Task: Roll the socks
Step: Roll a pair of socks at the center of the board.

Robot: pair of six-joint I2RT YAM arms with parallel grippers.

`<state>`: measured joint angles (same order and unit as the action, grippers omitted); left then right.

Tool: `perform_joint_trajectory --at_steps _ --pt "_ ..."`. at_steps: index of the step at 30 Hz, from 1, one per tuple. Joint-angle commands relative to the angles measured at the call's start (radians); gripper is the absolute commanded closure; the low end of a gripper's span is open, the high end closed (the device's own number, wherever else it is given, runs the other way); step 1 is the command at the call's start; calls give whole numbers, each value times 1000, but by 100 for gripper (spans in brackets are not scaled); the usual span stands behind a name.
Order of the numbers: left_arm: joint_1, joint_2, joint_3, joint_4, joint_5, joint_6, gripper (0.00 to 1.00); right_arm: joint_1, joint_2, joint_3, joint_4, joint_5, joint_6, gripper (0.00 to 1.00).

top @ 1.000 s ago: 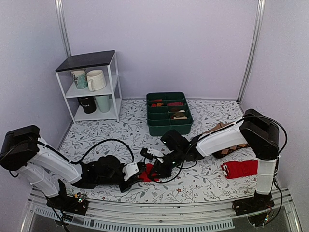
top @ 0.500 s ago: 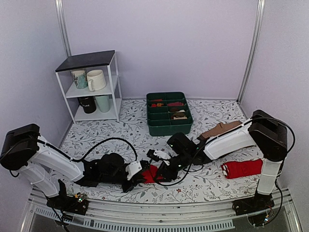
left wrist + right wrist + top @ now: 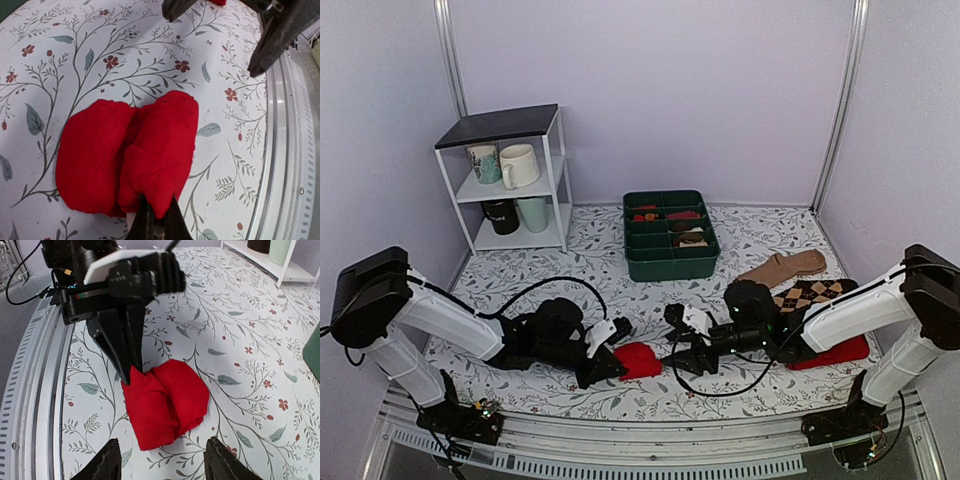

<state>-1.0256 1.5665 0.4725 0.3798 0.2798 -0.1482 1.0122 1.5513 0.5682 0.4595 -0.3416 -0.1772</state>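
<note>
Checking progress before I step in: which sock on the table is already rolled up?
The red bundle at front centre, pinched by the left end effector. The flat red sock, argyle sock and tan sock at right all lie unrolled.

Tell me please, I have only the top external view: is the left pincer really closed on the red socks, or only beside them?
Observer: Closed on them. In the left wrist view the left pincer pinches one edge of the socks, jaws together.
Operator: And the right pincer, does it touch the bundle?
Observer: No. In the right wrist view the right pincer stands open, and the bundle lies on the table ahead of it, untouched.
Operator: Does the bundle look like one roll?
Observer: It shows two rounded folds side by side, with a crease between them.
</note>
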Motion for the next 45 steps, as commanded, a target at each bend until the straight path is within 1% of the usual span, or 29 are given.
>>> perform_joint_trajectory --at_steps 1,5,10,14,19,25,34,45 --pt "23 100 19 -164 88 -58 100 -2 63 37 78 -55 -98 43" --pt "26 146 31 -173 120 -85 100 -1 115 73 71 -84 -125 43" --pt "28 166 25 -173 135 -97 100 -1 192 142 -21 -146 -172 42" --pt "36 166 19 -169 132 -98 100 7 182 135 -49 -176 -177 44" --pt "40 175 16 -161 144 -98 100 50 156 109 -99 -145 -188 46" --pt "42 183 20 -159 149 -96 100 88 220 128 -105 -65 -200 47" --pt "44 189 23 -149 157 -94 100 94 279 122 -104 5 -179 51" --pt "46 200 23 -144 168 -83 100 104 359 125 -118 151 -133 45"
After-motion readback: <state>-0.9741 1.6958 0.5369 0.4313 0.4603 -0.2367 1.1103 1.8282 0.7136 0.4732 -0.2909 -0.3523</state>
